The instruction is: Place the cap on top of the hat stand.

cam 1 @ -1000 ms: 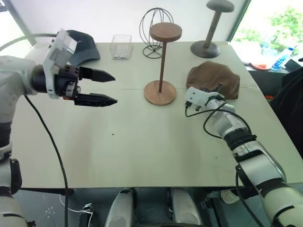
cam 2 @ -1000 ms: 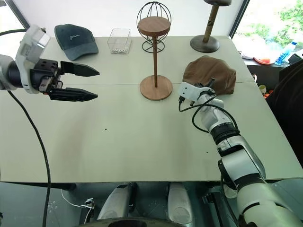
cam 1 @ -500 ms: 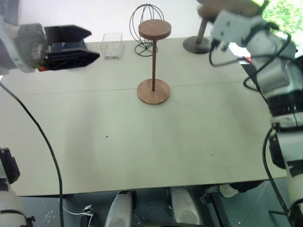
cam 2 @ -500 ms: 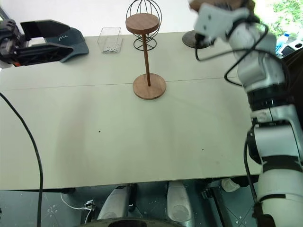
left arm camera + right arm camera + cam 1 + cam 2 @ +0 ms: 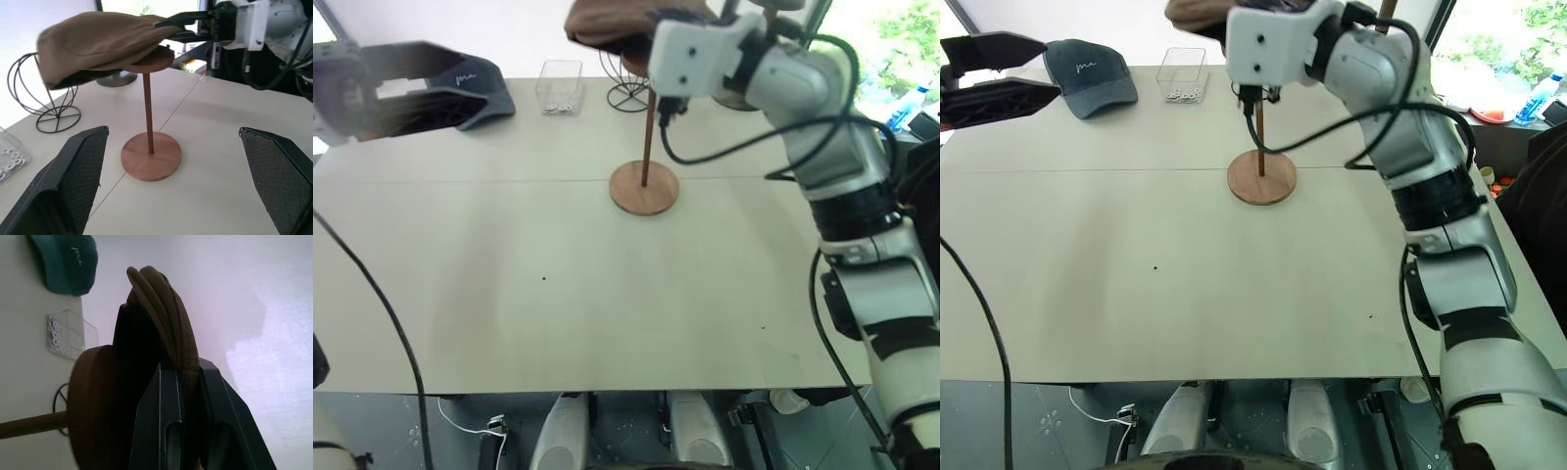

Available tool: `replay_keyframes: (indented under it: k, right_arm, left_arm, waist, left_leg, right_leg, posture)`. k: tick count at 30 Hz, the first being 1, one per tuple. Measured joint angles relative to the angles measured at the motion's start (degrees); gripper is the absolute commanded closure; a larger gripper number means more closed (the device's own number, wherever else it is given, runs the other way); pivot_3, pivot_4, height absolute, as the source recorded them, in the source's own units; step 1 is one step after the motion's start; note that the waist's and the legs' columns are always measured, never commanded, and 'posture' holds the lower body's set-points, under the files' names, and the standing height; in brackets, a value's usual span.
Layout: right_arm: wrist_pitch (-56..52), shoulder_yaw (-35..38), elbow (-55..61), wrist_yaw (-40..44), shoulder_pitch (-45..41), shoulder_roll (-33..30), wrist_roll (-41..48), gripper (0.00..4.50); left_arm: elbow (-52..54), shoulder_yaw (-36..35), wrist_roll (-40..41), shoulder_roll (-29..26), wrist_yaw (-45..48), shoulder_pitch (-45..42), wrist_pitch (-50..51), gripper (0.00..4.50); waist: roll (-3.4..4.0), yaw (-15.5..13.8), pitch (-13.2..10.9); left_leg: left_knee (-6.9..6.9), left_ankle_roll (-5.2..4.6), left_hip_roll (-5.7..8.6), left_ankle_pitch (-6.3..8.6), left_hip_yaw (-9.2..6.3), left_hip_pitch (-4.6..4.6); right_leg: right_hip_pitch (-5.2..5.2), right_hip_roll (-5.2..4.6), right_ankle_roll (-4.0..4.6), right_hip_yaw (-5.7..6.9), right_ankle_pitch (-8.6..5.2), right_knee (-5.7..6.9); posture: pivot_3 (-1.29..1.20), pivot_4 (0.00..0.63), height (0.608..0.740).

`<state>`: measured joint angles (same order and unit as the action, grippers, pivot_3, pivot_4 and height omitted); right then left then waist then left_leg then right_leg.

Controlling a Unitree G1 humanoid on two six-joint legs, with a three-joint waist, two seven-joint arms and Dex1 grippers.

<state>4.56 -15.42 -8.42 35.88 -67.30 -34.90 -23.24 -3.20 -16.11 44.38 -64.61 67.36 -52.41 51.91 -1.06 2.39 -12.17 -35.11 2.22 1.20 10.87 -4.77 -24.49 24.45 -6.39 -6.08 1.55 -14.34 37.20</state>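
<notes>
Brown flat cap [image 5: 100, 46] up in the air, pinched at one edge by right gripper [image 5: 172, 28]; both black fingers pressed flat on the fabric fold, seen close in right wrist view [image 5: 168, 333]. Cap body reaching away from the fingertips, drooping at the far end. Underside just above the small round top disc of the wooden hat stand [image 5: 148, 110]; touching or not, cannot tell. Cap off centre over the disc, most of its bulk toward the wire globe stand [image 5: 36, 93].

Hat stand upright on the counter [image 5: 607, 294], thin pole, round disc base, near the counter's seam. Right arm reaching in over the stand from the robot's right, gripper roughly level.

Left gripper [image 5: 171, 171] spread wide, holding nothing, hovering to the robot's left, well apart from the stand, pointed toward it.

At the far edge of the counter: dark grey-green baseball cap [image 5: 1087, 73] with white script, clear plastic box [image 5: 1182, 76] with small rings inside, black wire globe stand behind the hat stand.
</notes>
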Motion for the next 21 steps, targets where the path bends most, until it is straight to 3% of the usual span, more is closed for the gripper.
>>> replay_keyframes:
  k: [6, 12, 21]
  right_arm:
    - [-0.9, 3.6, 11.6, 2.8, 7.0, -4.9, 1.1, 4.47]
    - [1.3, 5.4, 19.6, 3.0, 13.8, -5.6, 2.1, 4.47]
    - [2.1, 2.6, 17.5, 0.0, 18.7, -1.8, -1.6, 4.47]
  left_arm:
    - [-0.3, -0.5, 0.0, -0.1, 0.0, 0.2, -0.6, 0.00]
    - [-3.1, 1.8, -1.4, 0.5, 0.9, -1.9, -2.8, 0.00]
    - [-5.9, 6.0, -3.7, 3.5, 3.6, -6.4, -4.8, 0.00]
  waist:
    - [-0.01, 0.2, 0.0]
    - [-0.01, 0.2, 0.0]
    - [-0.05, 0.2, 0.0]
  left_leg:
    - [-0.05, 0.14, -0.04, -0.09, 0.00, 0.09]
    - [-0.07, 0.22, -0.08, -0.15, -0.01, 0.13]
    - [-0.13, 0.33, -0.08, -0.22, -0.01, 0.11]
  right_leg:
    - [-0.03, 0.04, 0.08, -0.01, 0.05, 0.07]
    - [-0.03, 0.09, 0.12, -0.01, 0.09, 0.14]
    - [-0.05, 0.09, 0.11, -0.03, 0.13, 0.16]
  posture:
    - [0.00, 0.150, 0.740]
    - [0.00, 0.150, 0.740]
    - [0.00, 0.150, 0.740]
